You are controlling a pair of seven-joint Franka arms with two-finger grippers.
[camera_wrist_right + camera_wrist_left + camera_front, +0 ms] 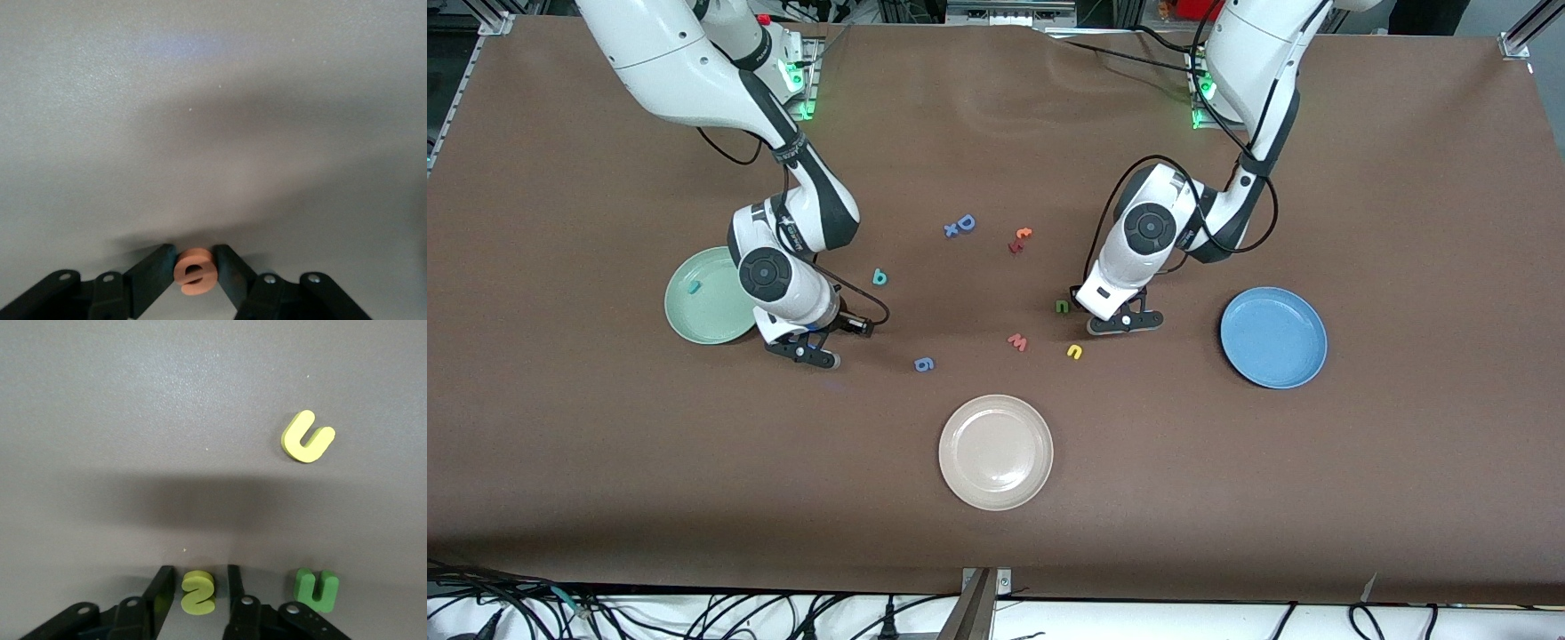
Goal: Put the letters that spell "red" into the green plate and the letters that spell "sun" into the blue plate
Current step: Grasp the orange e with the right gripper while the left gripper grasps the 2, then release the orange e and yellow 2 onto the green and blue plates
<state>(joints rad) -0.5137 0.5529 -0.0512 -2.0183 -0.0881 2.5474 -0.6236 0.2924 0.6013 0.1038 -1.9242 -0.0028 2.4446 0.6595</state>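
Note:
My right gripper (pixel 194 267) is low over the table beside the green plate (pixel 694 331), shut on the orange "e" (pixel 195 271). A small teal letter (pixel 693 287) lies in that plate. The teal "d" (pixel 879 277) lies on the table toward the middle. My left gripper (pixel 198 590) is down at the table with the yellow "s" (pixel 198 592) between its jaws, a narrow gap on each side. The dark green "n" (pixel 317 589) lies just beside it and the yellow "u" (pixel 307 437) a little farther off. The blue plate (pixel 1273 338) sits toward the left arm's end.
A beige-white plate (pixel 996 452) sits nearest the front camera. Loose letters lie mid-table: a pinkish "w" (pixel 1017 342), a blue "g" (pixel 924 364), a blue "D" (pixel 964 223), and an orange and a red letter (pixel 1020 236).

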